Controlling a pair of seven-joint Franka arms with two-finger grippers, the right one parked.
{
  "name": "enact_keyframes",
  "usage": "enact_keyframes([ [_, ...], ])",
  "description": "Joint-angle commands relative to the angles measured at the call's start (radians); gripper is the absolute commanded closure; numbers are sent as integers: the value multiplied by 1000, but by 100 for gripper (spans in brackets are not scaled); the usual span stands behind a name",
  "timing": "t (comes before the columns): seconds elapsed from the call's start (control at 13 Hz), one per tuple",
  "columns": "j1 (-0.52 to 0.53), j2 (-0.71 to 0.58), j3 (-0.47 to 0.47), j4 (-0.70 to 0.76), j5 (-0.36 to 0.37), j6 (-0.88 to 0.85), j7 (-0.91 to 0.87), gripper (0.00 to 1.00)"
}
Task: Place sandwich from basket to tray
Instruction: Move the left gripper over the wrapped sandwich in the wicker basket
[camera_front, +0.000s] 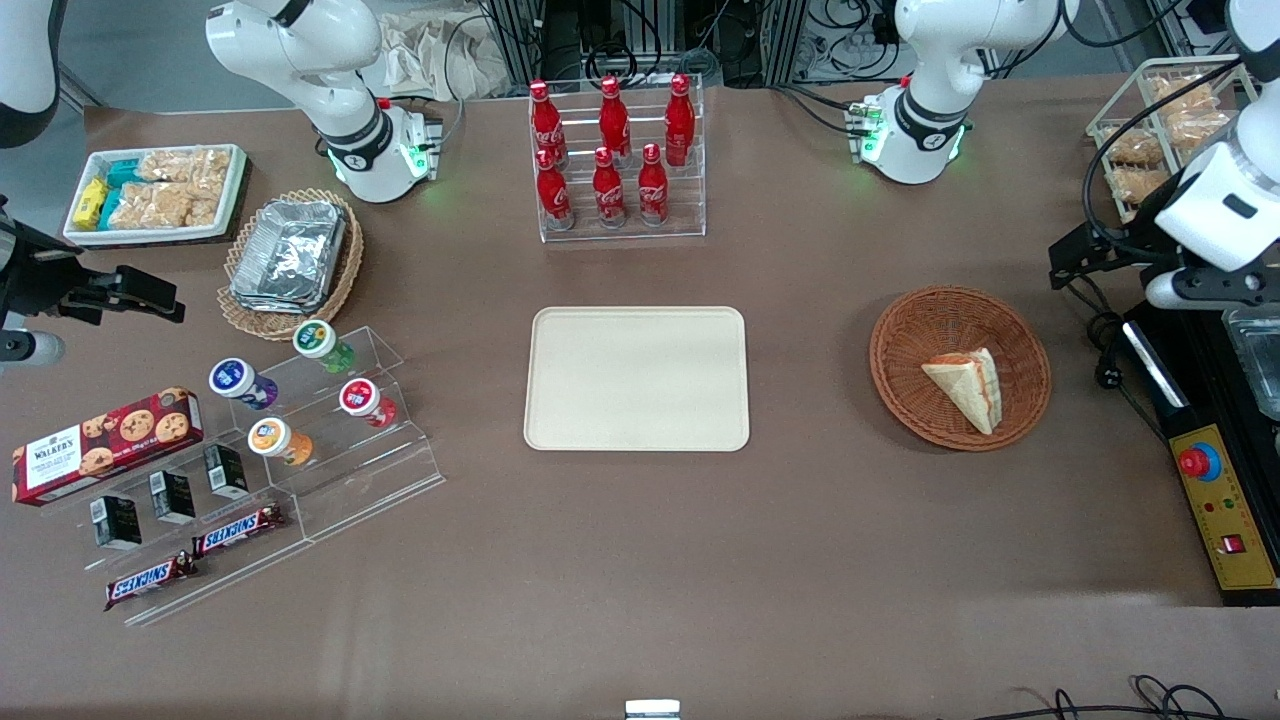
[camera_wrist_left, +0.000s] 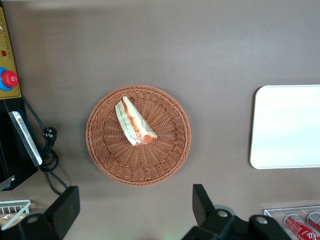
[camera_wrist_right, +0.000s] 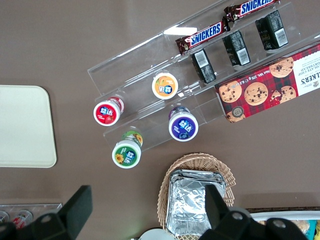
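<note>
Nearest to front cam, toward parked arm's end of table: two Snickers bars (camera_front: 150, 580) on lowest step of a clear acrylic stand (camera_front: 380, 490). One step up, three small black boxes (camera_front: 172, 497), standing in a row. Just beside these, a red Walkers cookie box (camera_front: 105, 445), lying flat. On the stand's upper steps, four round cups (camera_front: 270, 437) w/ orange, red, purple and green lids.

At about same depth, toward working arm's end: yellow control box (camera_front: 1225, 510) w/ red button, at table edge.

Mid table: cream tray (camera_front: 637, 378), flat, nothing on it. Well apart from it, toward working arm's end: round red-brown basket (camera_front: 900, 340). Inside, approx. in the middle: the sandwich (camera_front: 965, 385), one wedge, pale bread, red-orange and green filling edge turned toward working arm's end, narrow tip pointing toward nearer rim. Not touched by anything.

Left arm's gripper (camera_front: 1075, 262) hangs in the air above table, near the basket, at working arm's end. In wrist view both fingers (camera_wrist_left: 202, 200) stand wide apart, nothing between them; basket and sandwich seen below, clear of them.

Farther: tan wicker basket (camera_front: 340, 280) holding stacked foil containers (camera_front: 290, 250), and just beside it a white tray (camera_front: 235, 195) of packed snacks. Farther than the cream tray: six red cola bottles (camera_front: 608, 190) upright in a clear rack (camera_front: 690, 225), two rows of three. At working arm's end, a wire basket (camera_front: 1110, 150) w/ bagged bread.
</note>
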Motion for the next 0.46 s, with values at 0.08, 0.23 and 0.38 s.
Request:
enact_keyframes([
  [0.08,25,33,-9,43,-3,-31,18,0],
  [0.23,22,54,-11,34,61,-31,-32,0],
  [0.38,22,50,-9,-51,74,-6,-336,0],
])
